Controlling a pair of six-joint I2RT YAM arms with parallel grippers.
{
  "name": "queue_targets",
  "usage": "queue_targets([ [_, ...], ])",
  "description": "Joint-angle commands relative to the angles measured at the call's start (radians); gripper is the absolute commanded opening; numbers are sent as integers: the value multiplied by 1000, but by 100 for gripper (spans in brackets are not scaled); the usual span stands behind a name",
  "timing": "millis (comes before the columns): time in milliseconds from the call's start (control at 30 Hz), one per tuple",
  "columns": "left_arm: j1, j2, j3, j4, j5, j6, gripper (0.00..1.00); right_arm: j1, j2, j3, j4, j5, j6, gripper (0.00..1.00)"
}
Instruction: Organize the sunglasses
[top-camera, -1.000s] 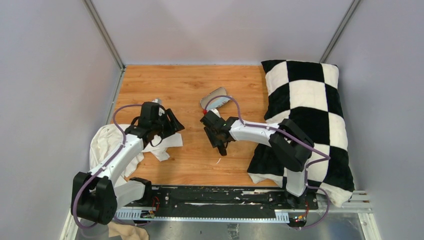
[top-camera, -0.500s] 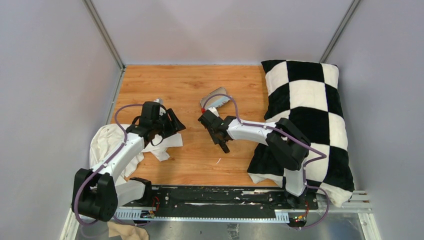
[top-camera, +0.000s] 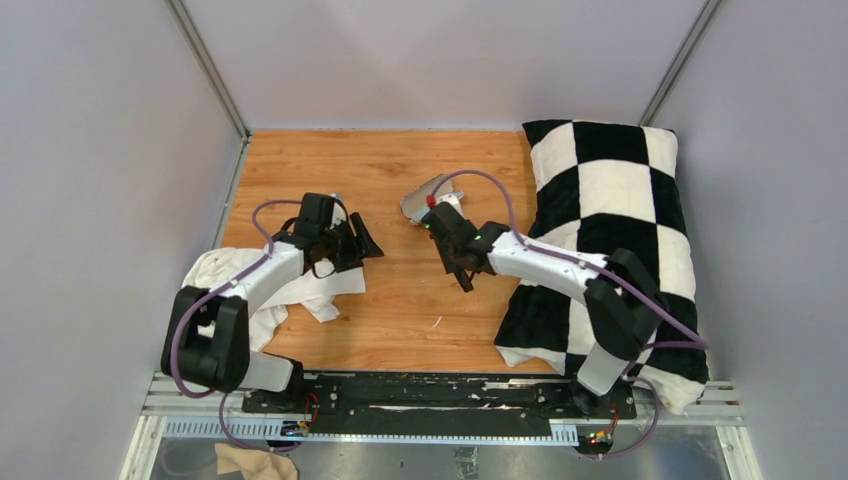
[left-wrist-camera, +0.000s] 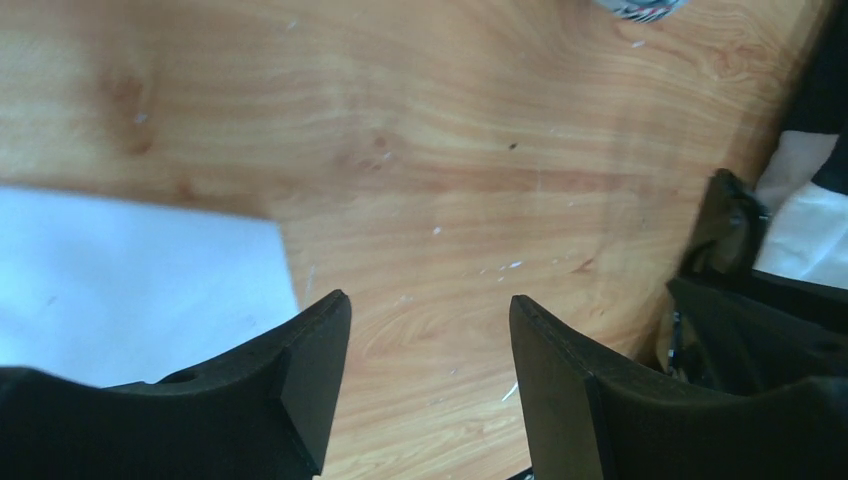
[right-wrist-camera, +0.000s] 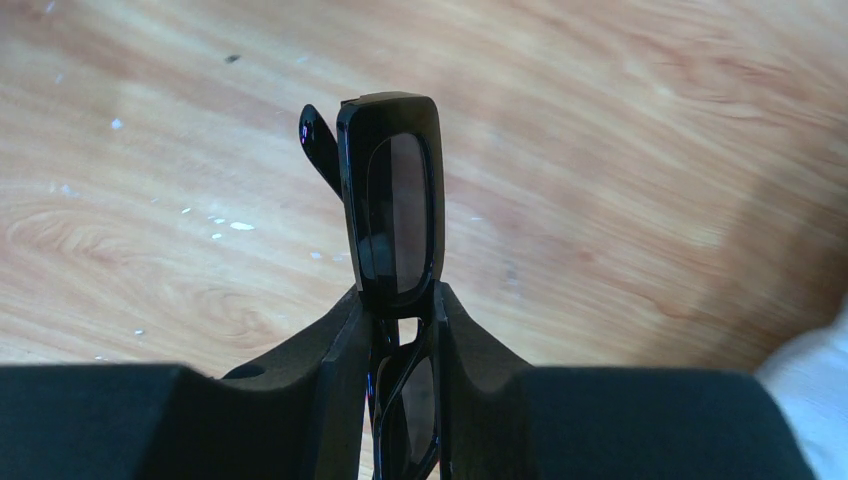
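At your right gripper: the sunglasses are clamped edge-on, folded, their long axis running straight out along the fingers. One lens and a temple tip project past the tips, with the wooden tabletop beneath. The frame is all black and glossy, the lenses dark. Seen from above, the grey case lies just behind that wrist on the far side, so the glasses point away from it; you probably need to swing round. Your left gripper is farther off, jaws apart, empty.
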Motion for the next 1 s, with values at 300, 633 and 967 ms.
queue_targets([
  [300,-180,405,441,86,-189,-84,67,-233,-255,-169,-36,-12,26,19],
  [633,-178,623,706,2,-386,-30,60,-245,-304,-197,-48,-21,35,20],
  [967,-177,672,705,17,-427,24,52,-248,-310,-203,-54,-27,39,20],
])
